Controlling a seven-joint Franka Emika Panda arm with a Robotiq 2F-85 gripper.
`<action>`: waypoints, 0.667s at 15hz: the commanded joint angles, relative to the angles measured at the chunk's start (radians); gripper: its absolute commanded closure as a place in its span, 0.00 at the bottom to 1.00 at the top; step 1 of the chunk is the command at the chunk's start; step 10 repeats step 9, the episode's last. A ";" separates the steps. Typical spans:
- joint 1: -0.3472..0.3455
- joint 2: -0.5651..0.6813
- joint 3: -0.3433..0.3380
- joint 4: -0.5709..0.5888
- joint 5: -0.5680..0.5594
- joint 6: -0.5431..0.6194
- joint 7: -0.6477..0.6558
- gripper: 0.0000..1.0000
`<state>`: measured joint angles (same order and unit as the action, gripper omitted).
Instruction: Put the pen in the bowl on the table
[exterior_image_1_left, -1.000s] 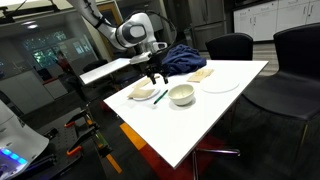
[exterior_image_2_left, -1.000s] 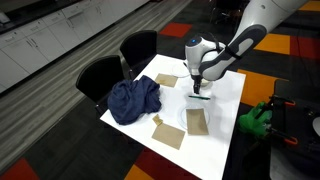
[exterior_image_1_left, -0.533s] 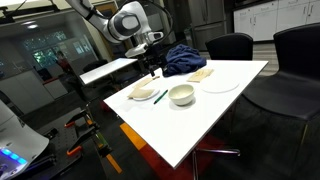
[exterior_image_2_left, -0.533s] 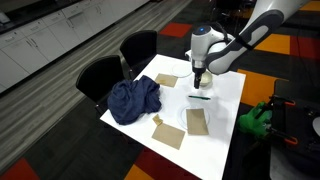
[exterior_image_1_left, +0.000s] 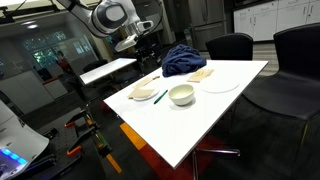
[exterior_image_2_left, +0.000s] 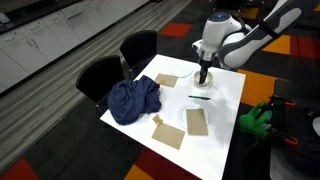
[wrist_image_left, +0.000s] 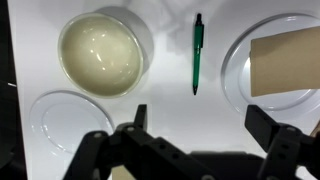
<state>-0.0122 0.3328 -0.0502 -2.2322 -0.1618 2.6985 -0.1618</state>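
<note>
The dark green pen (wrist_image_left: 197, 52) lies flat on the white table (wrist_image_left: 170, 95), between the cream bowl (wrist_image_left: 100, 52) and a shallow dish. In an exterior view the pen (exterior_image_1_left: 160, 97) lies just beside the bowl (exterior_image_1_left: 181, 95); it also shows in an exterior view (exterior_image_2_left: 200, 97). My gripper (wrist_image_left: 203, 125) is open and empty, high above the table, with the pen between and ahead of its fingers. It shows beyond the table's far edge in one exterior view and over the bowl in the other. The bowl is empty.
A shallow pale dish (wrist_image_left: 240, 60) holds a brown card (wrist_image_left: 285, 62). A flat white plate (wrist_image_left: 70, 120) lies beside the bowl. A blue cloth (exterior_image_1_left: 183, 60) is heaped at the table's back. Brown cards (exterior_image_2_left: 197, 120) lie on the table. Black chairs (exterior_image_1_left: 232, 47) stand around.
My gripper has risen from just above the pen, still open. The pen has stayed lying on the table.
</note>
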 joint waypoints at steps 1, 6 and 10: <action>-0.043 -0.088 0.040 -0.090 0.038 0.039 -0.078 0.00; -0.030 -0.046 0.030 -0.045 0.024 0.009 -0.057 0.00; -0.030 -0.043 0.030 -0.044 0.024 0.009 -0.057 0.00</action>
